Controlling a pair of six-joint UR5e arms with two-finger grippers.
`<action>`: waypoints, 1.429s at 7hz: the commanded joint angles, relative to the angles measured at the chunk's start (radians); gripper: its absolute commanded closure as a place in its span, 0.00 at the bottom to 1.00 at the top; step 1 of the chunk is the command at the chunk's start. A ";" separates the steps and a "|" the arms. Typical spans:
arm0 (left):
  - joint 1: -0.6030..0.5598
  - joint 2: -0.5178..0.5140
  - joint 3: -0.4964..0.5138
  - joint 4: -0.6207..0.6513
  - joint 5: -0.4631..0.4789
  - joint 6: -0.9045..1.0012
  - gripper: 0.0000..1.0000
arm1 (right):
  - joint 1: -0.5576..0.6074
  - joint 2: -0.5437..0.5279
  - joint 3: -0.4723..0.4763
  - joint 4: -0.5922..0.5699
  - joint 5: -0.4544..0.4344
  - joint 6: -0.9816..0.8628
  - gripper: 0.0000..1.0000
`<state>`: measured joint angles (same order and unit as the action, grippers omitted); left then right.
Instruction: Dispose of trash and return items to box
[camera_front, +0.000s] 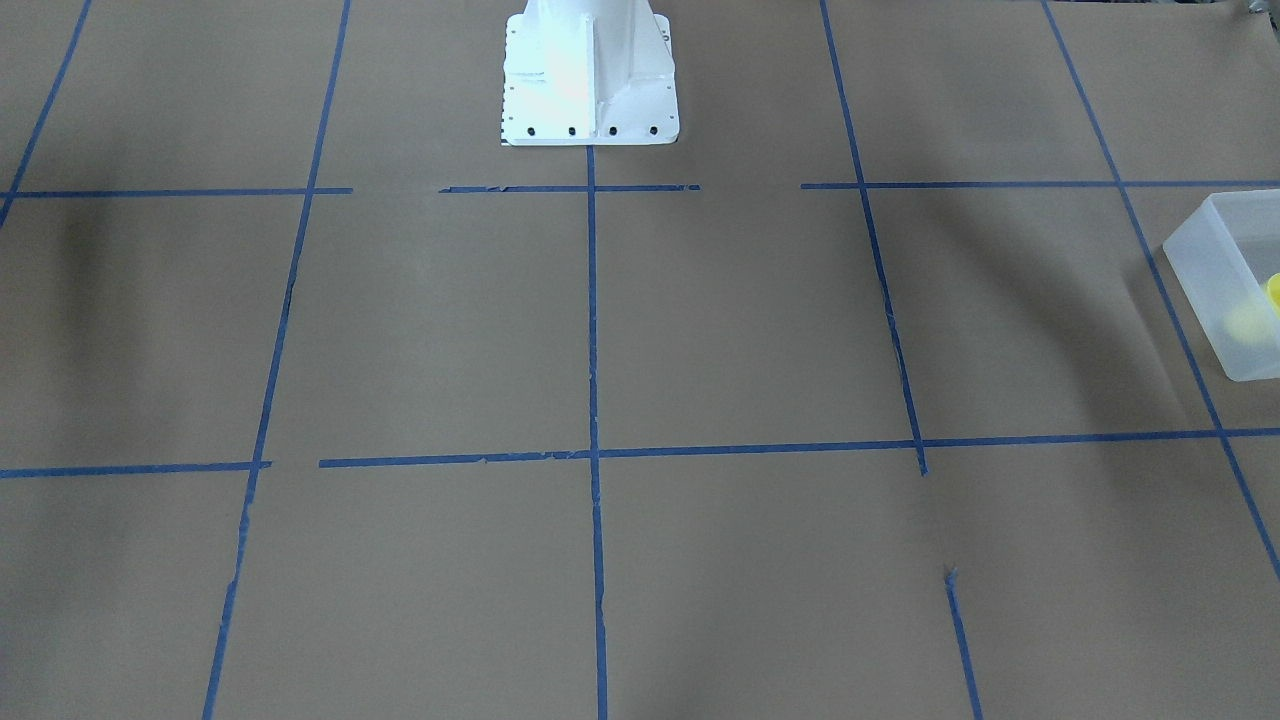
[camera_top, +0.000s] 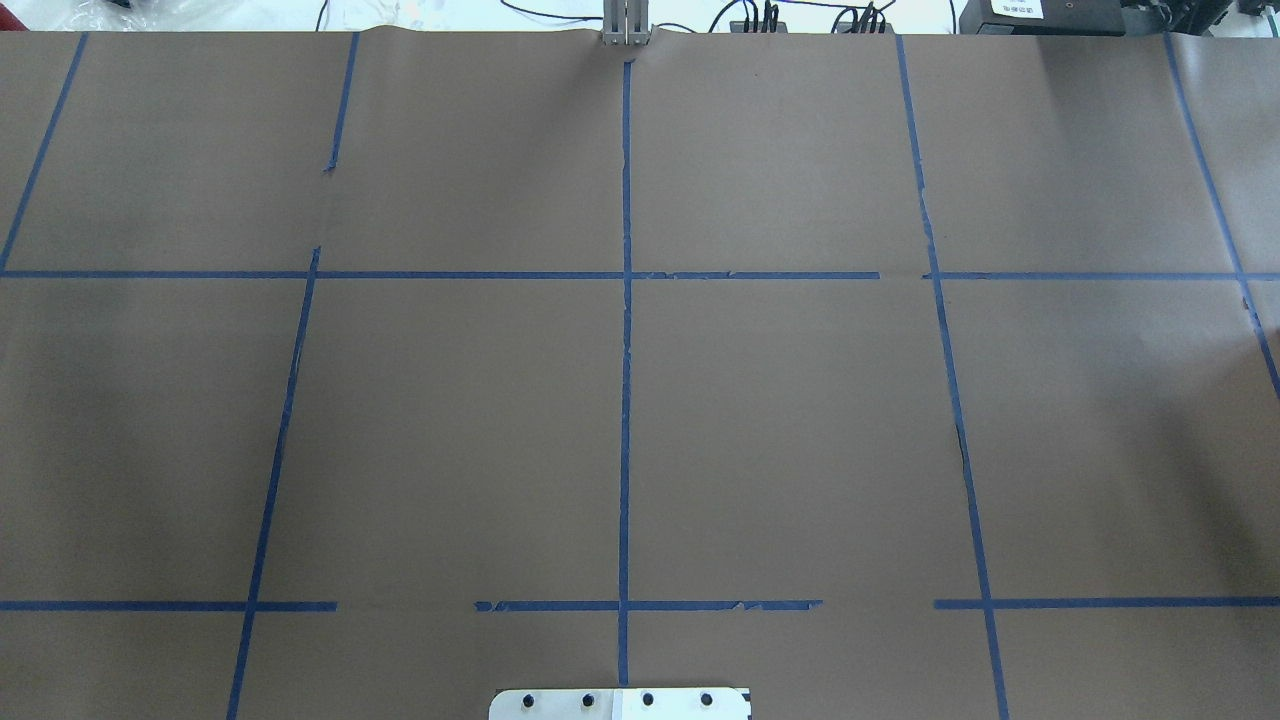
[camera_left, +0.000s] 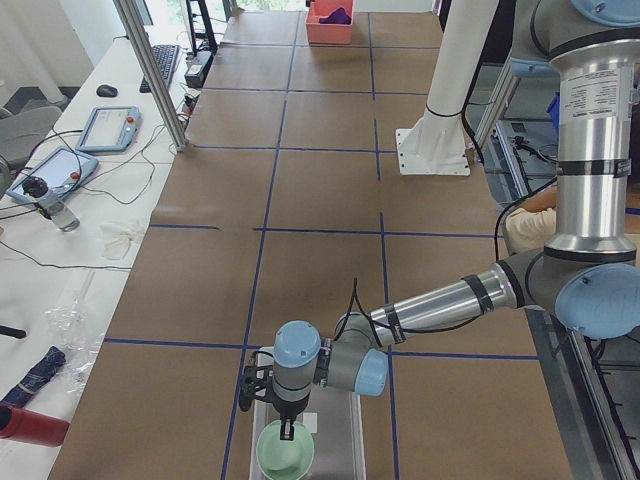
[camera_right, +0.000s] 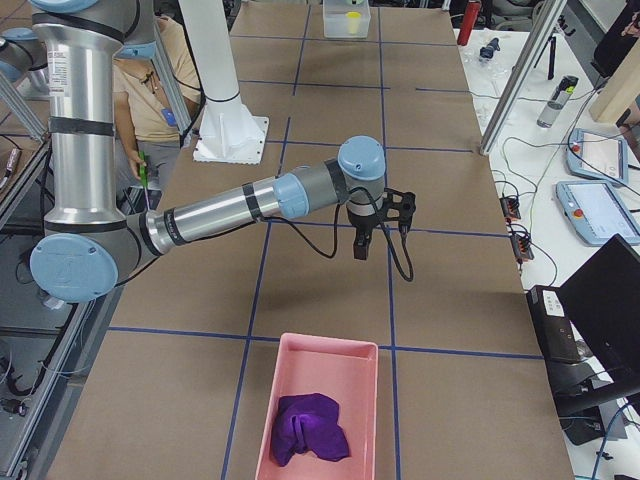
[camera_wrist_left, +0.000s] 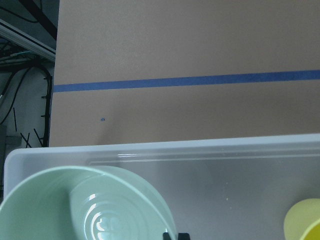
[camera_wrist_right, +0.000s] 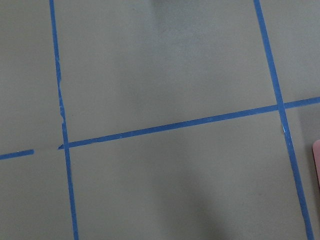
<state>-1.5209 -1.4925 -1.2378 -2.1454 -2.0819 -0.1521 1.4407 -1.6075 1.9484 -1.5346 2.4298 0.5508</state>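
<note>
The left arm's upper link stood upright at the robot's side. Its silver forearm lay stretched low and almost level toward the rectangular translucent frosted-white plastic box (camera_left: 340, 445), with the wrist bent so the left gripper (camera_left: 288, 430) pointed straight down into it. The fingertips (camera_wrist_left: 170, 235) barely showed at the bottom edge of the wrist view, right at the rim of the small round mint-green plastic bowl (camera_left: 285, 452). They pinched that rim.

The bowl was at one end of the box, mouth upward, with its ringed floor showing. The small pale-yellow plastic cup (camera_wrist_left: 303, 221) was inside the box toward the other end, too cropped to judge its axis. One box wall ran parallel to the blue tape line (camera_wrist_left: 185, 80) just beyond it.

Well apart from the box, the right arm's forearm extended level over the brown-paper-covered table (camera_top: 800, 420). The right gripper (camera_right: 360, 245) hung downward, its finger spacing impossible to judge. At the table end opposite the box lay a pink rectangular plastic tray (camera_right: 330, 372) holding a crumpled purple cloth (camera_right: 310, 430).
</note>
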 joint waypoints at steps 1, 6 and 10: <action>0.004 0.000 0.006 -0.005 -0.020 0.002 0.73 | -0.003 -0.002 0.001 0.001 0.002 0.001 0.00; 0.008 0.051 -0.505 0.202 -0.287 -0.119 0.00 | -0.002 -0.014 -0.005 -0.002 -0.005 -0.021 0.00; 0.067 0.054 -0.635 0.276 -0.279 -0.034 0.00 | 0.007 -0.005 -0.112 0.001 -0.040 -0.232 0.00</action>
<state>-1.4606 -1.4415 -1.8710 -1.8753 -2.3634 -0.2486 1.4460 -1.6130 1.8530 -1.5373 2.3998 0.3544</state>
